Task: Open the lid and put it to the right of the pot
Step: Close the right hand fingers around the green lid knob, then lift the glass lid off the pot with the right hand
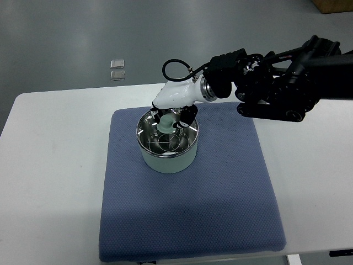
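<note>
Two small packets (pixel 117 69) well left of and behind the pot (pixel 167 144), off the surface (pixel 49 165). Pot on the blue mat (pixel 220 204), glass lid (pixel 165 138) seated on it. Grasping step: right hand (pixel 171 117) over the lid, fingers (pixel 190 114) closed round the green knob (pixel 165 124). Next, probably: straight lift, then across to bare mat right of the pot. Nothing in the way there.

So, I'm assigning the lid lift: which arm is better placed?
Right. Its robot hand is already over the pot, fingers around the lid knob, and the lid goes right. No left arm is visible.
</note>
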Controlling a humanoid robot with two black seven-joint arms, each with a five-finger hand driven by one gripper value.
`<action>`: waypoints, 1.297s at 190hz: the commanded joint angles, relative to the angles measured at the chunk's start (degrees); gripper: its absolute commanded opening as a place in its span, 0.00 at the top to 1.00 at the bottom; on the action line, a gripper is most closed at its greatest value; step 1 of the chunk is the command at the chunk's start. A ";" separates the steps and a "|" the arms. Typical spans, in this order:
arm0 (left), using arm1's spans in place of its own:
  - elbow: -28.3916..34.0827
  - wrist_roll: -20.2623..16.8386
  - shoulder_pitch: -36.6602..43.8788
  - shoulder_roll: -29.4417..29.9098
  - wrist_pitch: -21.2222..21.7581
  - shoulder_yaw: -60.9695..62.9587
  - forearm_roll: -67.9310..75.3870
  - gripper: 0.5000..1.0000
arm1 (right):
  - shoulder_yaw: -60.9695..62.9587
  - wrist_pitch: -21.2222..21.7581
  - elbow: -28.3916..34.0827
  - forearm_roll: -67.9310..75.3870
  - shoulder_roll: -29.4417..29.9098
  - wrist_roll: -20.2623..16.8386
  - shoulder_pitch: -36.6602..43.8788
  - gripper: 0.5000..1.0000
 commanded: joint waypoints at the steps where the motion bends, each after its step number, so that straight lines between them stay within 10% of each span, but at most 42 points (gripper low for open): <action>1: 0.00 0.00 0.00 0.00 0.00 0.00 0.00 0.00 | 0.00 0.02 0.02 -0.02 0.00 0.00 -0.08 0.67; 98: 0.00 0.00 0.00 0.00 0.00 0.00 0.00 0.00 | 0.00 -0.33 0.02 -0.02 0.00 -0.09 -0.08 1.00; 246: 0.00 0.00 0.00 0.00 0.00 0.00 0.00 0.00 | 1.23 -0.42 2.39 0.34 -1.50 1.14 2.47 1.00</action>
